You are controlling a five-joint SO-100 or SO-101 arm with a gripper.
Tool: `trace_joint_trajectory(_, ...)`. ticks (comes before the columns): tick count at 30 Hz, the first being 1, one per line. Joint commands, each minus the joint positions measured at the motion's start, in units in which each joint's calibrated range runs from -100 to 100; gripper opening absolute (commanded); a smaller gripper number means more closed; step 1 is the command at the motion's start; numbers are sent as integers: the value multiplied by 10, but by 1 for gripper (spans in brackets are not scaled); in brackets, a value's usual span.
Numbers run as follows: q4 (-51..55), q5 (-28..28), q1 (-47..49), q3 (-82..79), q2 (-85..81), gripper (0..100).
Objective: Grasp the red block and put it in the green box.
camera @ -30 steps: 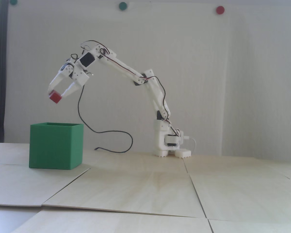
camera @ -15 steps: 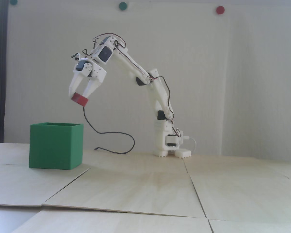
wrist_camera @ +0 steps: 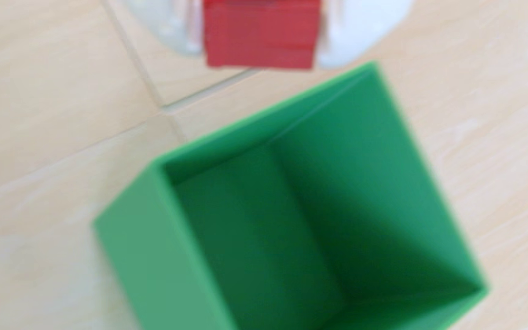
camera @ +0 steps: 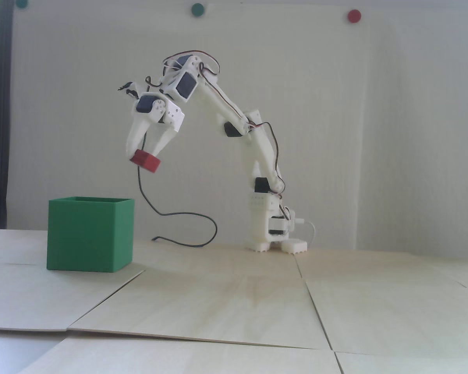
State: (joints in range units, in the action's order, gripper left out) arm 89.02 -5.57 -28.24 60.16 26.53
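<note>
Block (camera: 145, 160) sits clamped between the pincer (camera: 146, 154) tips, held in the air and tilted. In the fixed view the box (camera: 89, 233) stands on the bench (camera: 234, 296) below and to the pincer's left — not under it; the wrist view agrees, showing the block (wrist_camera: 259, 35) outside the box (wrist_camera: 158, 247) rim. Best to carry it leftward over the opening, keeping height above the rim, and only then release.
</note>
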Motion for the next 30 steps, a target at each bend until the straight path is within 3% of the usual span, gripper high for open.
trace_joint_trajectory(1,-62,4,13,44,-58,2)
trace_joint_trajectory(15,-215,1,-51,48,43,2)
trace_joint_trajectory(20,-225,0,-55,48,42,2)
trace_joint_trajectory(23,-223,0,-54,48,40,10)
trace_joint_trajectory(27,-220,3,-54,48,40,33)
trace_joint_trajectory(30,-220,0,-55,48,40,31)
